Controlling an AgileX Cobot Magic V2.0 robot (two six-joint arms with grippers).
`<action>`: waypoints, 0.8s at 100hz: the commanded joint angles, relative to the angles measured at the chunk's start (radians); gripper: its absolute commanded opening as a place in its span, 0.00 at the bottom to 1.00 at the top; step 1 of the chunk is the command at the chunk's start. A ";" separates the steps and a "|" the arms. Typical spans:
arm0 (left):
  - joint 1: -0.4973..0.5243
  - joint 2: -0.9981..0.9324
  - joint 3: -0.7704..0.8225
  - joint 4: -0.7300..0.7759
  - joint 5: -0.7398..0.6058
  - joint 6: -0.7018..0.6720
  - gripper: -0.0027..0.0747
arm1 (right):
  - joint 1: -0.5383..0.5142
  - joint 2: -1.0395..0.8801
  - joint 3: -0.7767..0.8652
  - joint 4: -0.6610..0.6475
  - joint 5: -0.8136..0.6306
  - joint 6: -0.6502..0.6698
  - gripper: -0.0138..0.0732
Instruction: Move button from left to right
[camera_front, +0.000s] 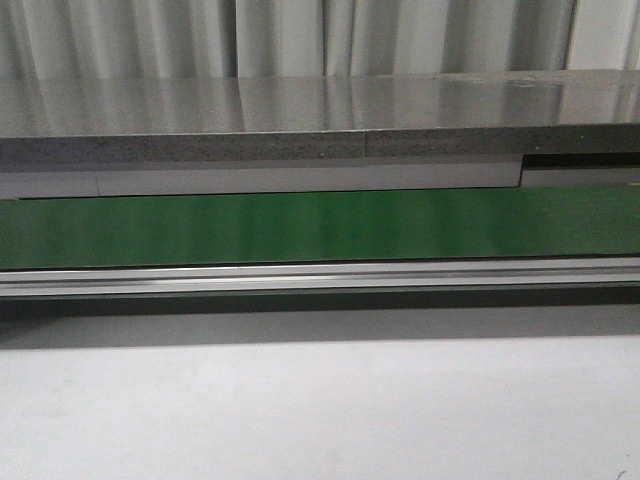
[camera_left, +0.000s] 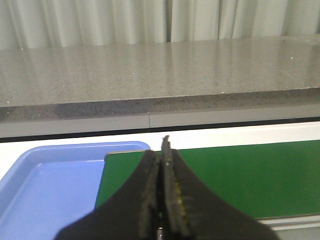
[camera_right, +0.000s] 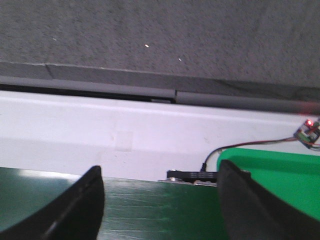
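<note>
The button is not in any view. My left gripper is shut with nothing between its fingers, above the left end of the green conveyor belt and beside a blue tray. My right gripper is open and empty, its black fingers spread over the right end of the belt. Neither gripper shows in the front view, where the green belt runs bare across the frame.
A grey stone counter runs behind the belt, with curtains beyond it. A bright green tray lies past the belt's right end, beside a black bracket with a cable and a small board with a red light. White table in front.
</note>
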 joint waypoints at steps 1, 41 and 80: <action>-0.009 0.005 -0.028 -0.008 -0.082 -0.005 0.01 | 0.042 -0.131 0.074 0.013 -0.154 -0.007 0.72; -0.009 0.005 -0.028 -0.008 -0.082 -0.005 0.01 | 0.108 -0.603 0.613 0.014 -0.418 -0.007 0.72; -0.009 0.005 -0.028 -0.008 -0.082 -0.005 0.01 | 0.108 -1.026 0.884 0.016 -0.421 -0.007 0.72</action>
